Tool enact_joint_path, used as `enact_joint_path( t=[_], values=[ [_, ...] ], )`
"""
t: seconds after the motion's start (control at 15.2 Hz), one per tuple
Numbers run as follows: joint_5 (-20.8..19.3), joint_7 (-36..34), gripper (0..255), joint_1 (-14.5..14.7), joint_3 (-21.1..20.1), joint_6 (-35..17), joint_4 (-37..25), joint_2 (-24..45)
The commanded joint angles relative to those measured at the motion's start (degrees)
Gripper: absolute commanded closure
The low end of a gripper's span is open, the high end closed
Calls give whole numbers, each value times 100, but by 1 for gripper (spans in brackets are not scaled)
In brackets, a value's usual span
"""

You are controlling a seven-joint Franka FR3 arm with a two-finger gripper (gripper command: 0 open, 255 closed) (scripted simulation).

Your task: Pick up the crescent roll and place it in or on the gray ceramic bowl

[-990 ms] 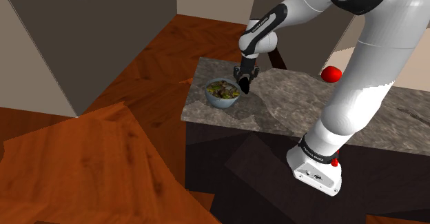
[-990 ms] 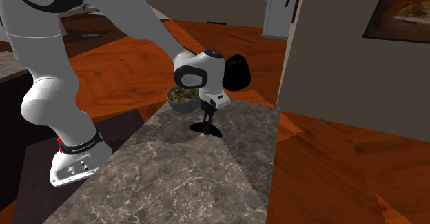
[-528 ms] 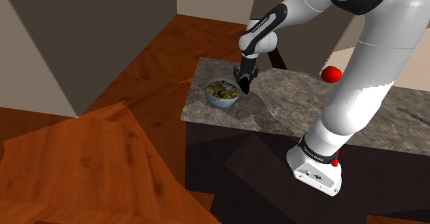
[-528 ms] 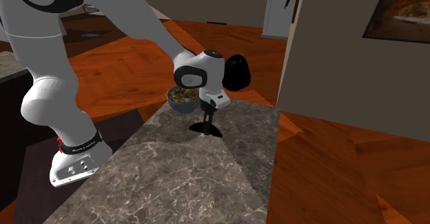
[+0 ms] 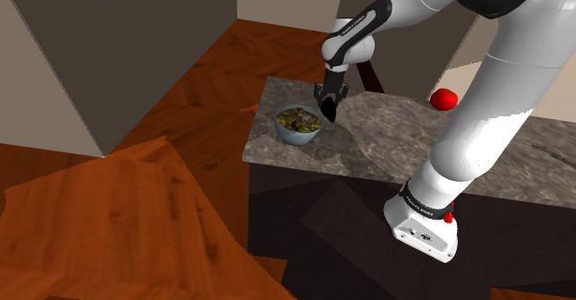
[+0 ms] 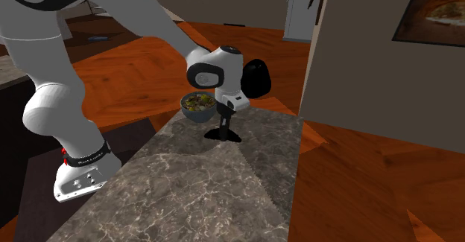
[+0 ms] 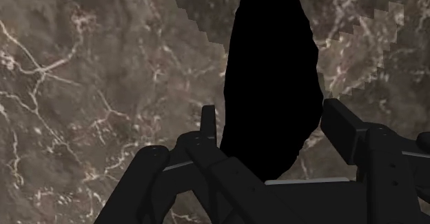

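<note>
1. The white arm [image 5: 480, 114] rises from its base by the worktop's long edge and bends over the stone to reach down near the bowl.
2. The worktop [image 5: 388, 146] is brown-grey marble with pale veins. Wooden floor lies beyond its edges.
3. The bowl [image 5: 297, 127] is grey-blue and heaped with green and brown food. It sits close to the worktop's end edge, at the shoulder view's left, near the corner there.
4. The gripper [image 5: 329, 112] points down at the stone just beside the bowl, on the side away from that end edge.
5. The crescent roll [image 7: 272, 64] is drawn as a plain black oblong. It lies level between the fingers [image 7: 344, 129], which are clasped against its two sides. It hangs over bare marble rather than over the bowl. Its underside seems to be just clear of the surface, though black against its own shadow makes this hard to judge.
6. A small red round thing [image 5: 444, 99] sits by the worktop's far edge, well apart from the bowl.
</note>
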State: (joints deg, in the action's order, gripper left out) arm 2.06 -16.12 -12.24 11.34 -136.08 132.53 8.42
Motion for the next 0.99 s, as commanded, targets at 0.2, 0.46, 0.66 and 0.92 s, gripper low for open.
enact_joint_path(
  t=[0.2,0.46,0.66,0.92],
  values=[
    [-90,-62,255,13,19,370,-80,-296],
    [-150,-104,255,19,26,671,-169,-512],
    [-189,-132,255,23,28,898,-250,-661],
    [-234,-164,255,26,27,1202,-375,-844]
  ],
)
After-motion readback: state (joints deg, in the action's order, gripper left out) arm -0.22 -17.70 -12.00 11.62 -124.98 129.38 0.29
